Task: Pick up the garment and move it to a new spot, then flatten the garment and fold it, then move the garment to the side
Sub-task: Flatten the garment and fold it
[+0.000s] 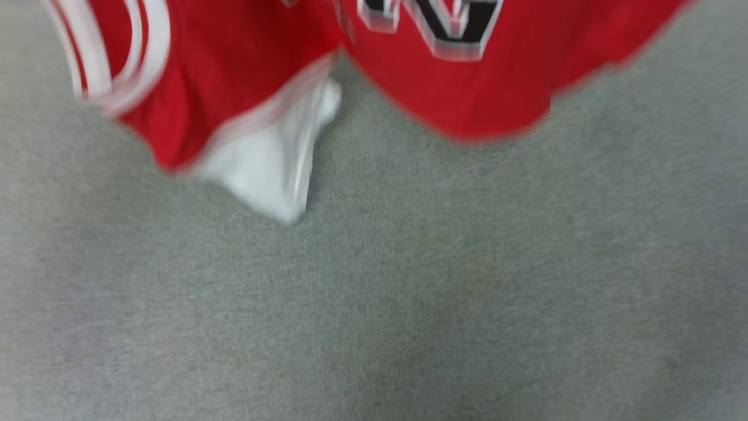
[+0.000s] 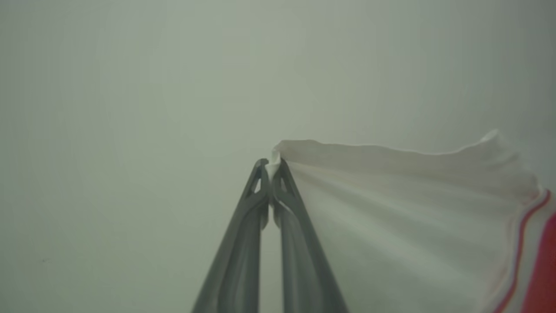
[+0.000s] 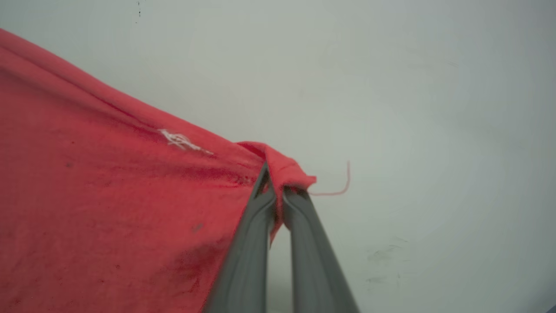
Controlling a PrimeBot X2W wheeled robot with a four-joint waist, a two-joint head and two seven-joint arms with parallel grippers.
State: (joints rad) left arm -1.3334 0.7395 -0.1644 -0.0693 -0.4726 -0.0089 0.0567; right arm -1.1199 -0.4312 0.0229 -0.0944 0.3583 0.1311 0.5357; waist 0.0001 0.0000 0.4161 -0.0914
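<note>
Clamps a white sleeve corner of the garment (image 1: 234, 58) in the left gripper (image 2: 272, 167), a red corner in the right gripper (image 3: 278, 189), jaws tight on cloth. Hangs blurred across the frame's top, grey surface (image 1: 409, 292) below.

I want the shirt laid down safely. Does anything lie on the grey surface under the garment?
Nothing visible does. The garment hangs from the left claw, shut on a white sleeve edge, and the right claw, shut on a red corner. The grey surface below shows no object in the blurred head view.
</note>
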